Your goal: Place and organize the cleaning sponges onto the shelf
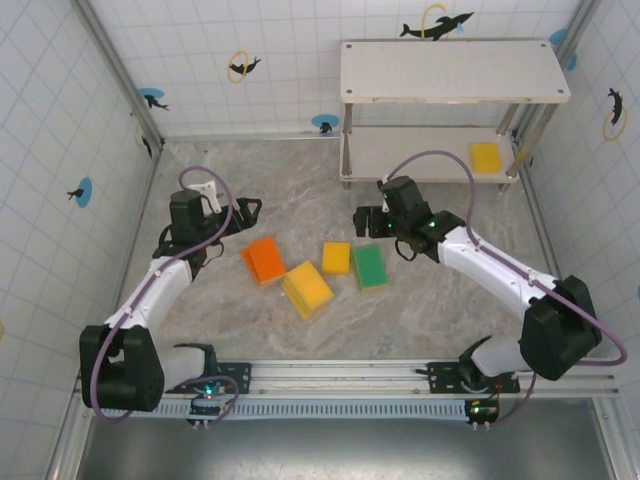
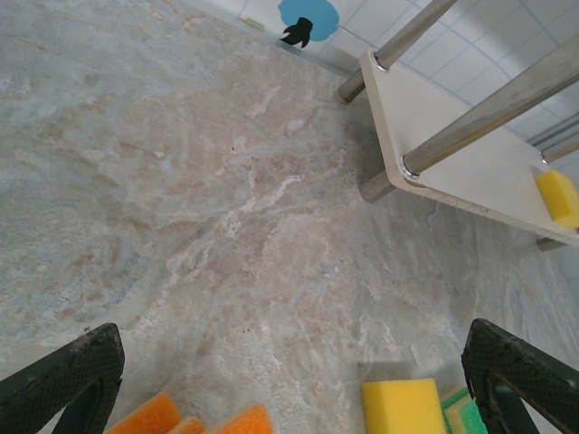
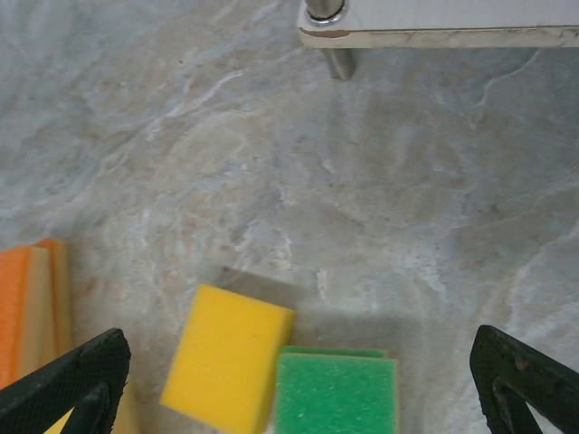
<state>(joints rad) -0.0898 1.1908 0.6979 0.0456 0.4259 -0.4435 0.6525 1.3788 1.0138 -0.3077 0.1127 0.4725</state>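
We see tabletop (image 2: 181,199): marble-look, matt, smooth. Shelf (image 1: 452,72): smooth off-white boards, glossy metal legs (image 2: 484,110). Sponges (image 1: 308,288) look like matt foam; green sponge (image 3: 336,394) face reads coarser than yellow sponge (image 3: 228,354). Right hand (image 3: 297,380) fingers (image 3: 77,375): black, finely crosshatched texture. Front rail (image 1: 340,378): bare silver metal, ribbed.

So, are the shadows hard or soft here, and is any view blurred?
Top external view: even light, sharp, faint shadow under the pale two-tier shelf. Right wrist view: soft grey shadow behind the yellow foam sponge and green foam sponge. Left wrist view: grey marbled tabletop in focus.
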